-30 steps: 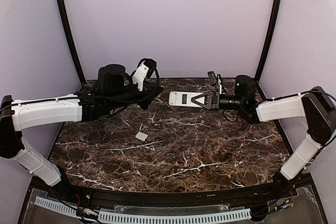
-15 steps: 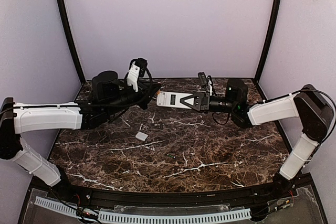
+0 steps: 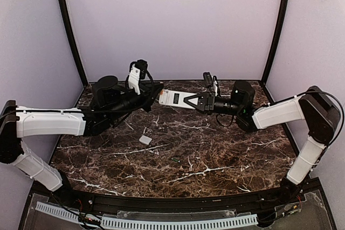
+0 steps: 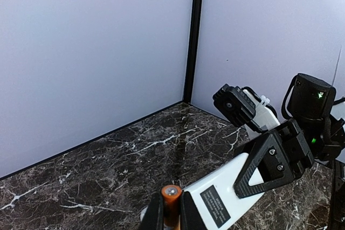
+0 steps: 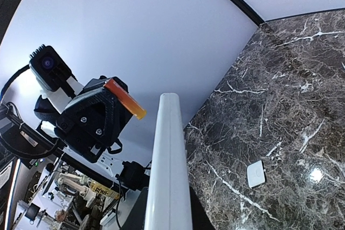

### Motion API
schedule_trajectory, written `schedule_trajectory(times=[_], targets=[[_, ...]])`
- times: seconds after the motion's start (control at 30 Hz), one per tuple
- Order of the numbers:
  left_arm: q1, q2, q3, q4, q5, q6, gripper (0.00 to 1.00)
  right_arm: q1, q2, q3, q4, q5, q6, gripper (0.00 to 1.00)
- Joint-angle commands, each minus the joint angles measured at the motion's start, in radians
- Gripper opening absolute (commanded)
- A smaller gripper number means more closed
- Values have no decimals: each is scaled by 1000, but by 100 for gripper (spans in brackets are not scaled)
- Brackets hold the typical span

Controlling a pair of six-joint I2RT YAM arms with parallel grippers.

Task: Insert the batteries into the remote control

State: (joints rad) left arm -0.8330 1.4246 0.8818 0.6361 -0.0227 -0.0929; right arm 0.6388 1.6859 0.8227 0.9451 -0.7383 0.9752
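Observation:
The remote control (image 3: 175, 98) is held level above the back of the table, with my right gripper (image 3: 200, 101) shut on its right end. Its white back, which carries a dark rectangle, faces up. My left gripper (image 3: 156, 96) is shut on an orange battery (image 4: 171, 202), whose tip sits right beside the remote's free end (image 4: 223, 200). In the right wrist view the remote (image 5: 169, 165) shows edge-on between the jaws of my right gripper (image 5: 168, 215). The orange battery (image 5: 125, 98) is up and to its left. A small dark speck (image 3: 176, 159), perhaps another battery, lies mid-table.
A small white cover piece (image 3: 145, 139) lies on the dark marble table (image 3: 226, 154), left of centre, and also shows in the right wrist view as the cover (image 5: 256, 174). Purple walls and black corner posts (image 3: 69, 30) close in the back.
My right arm has carried the remote to the left and slightly back. The left arm has shifted only a little, and the battery now sits at the remote's free end.

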Motion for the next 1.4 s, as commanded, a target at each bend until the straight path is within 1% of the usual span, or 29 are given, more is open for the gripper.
schedule_trajectory(times=[0.0,0.13,0.27,0.63,1.03,1.17,1.37], targets=[[8,14,-5,26,-9,23,0,15,-12,39,19,7,16,0],[8,30,0,21,-12,28,0,16,-24,49,-16,9,9,0],[8,54,9,-2,-16,40,0,16,-23,47,-16,10,4,0],[8,75,14,-52,-86,79,0,16,-47,52,-58,24,-7,0],[8,90,44,-111,-123,15,0,15,-81,46,-85,46,-53,0],[8,100,87,-194,-119,-16,0,16,-90,47,-102,50,-81,0],[8,105,115,-246,-104,-46,0,16,-89,44,-107,50,-91,0]])
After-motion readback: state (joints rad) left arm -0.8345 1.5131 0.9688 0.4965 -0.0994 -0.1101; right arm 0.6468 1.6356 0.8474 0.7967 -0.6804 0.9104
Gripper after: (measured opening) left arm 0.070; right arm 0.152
